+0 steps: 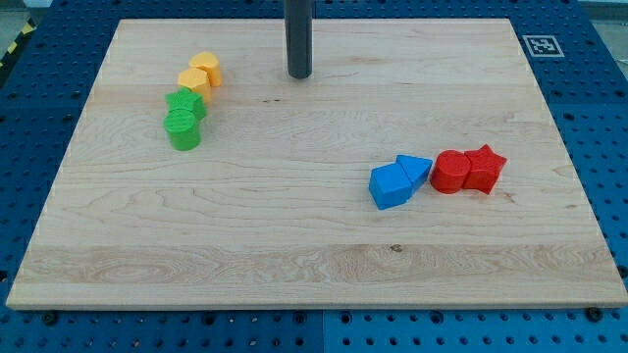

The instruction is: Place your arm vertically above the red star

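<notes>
Your tip (299,75) stood at the bench's (294,255) twelve o'clock edge, with no hand there to open or close. The red star (485,168) lay at four o'clock from it, well apart, touching a red round block (451,172). It looked light, rigid and easily slid, so you needed only hover over its centre.

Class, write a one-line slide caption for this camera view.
My tip rests near the board's top, far from the red star.

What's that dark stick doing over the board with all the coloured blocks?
It is my arm's pushing rod. My tip rests near the view's top, touching nothing. The red star I must get above sits far off at the view's right, against a red cylinder and next to two blue blocks.
</notes>
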Controlling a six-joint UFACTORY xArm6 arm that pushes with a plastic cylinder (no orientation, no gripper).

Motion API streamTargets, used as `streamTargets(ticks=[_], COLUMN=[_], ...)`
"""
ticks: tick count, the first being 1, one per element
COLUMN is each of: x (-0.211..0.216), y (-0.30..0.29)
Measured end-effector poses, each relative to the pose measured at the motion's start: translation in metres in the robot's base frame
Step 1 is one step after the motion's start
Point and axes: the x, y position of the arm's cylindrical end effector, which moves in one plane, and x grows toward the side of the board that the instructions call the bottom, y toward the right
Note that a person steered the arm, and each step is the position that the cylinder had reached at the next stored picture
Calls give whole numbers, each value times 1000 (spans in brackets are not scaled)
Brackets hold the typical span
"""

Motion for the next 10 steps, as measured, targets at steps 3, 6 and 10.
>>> streamTargets(ticks=[3, 6, 10], x=[25, 46, 47], y=[31, 63, 71])
